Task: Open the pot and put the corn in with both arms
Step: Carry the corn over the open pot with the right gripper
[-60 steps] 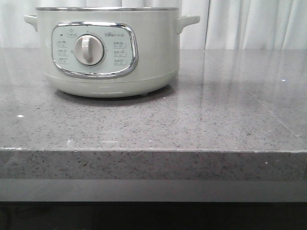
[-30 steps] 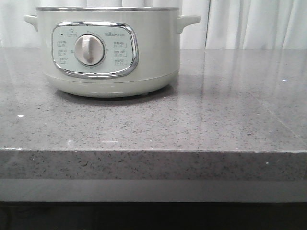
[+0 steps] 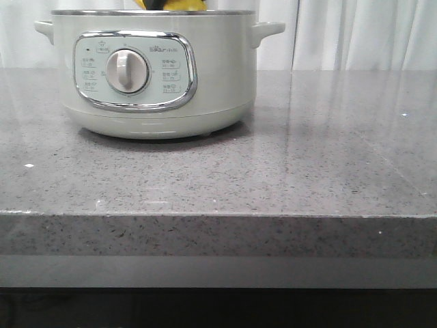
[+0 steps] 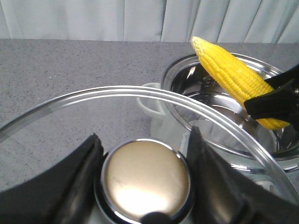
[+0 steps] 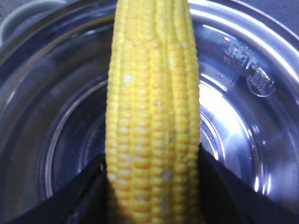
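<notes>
Both sets of fingers were busy: the right fingers (image 5: pixel 152 186) clamped the corn (image 5: pixel 153 116) above the open pot (image 4: pixel 224 116), cob angling away from them, while left fingers (image 4: pixel 145 182) pinched the lid knob (image 4: pixel 145 179).

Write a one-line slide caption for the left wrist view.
Left gripper holds the glass lid aside by its knob while the corn hangs over the open pot.

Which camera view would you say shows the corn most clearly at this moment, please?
The left wrist view: the corn shows nearly whole, tilted over the open pot, held by the right hand. The right wrist view shows only its kernels close up; the front view, a yellow sliver above the rim.
</notes>
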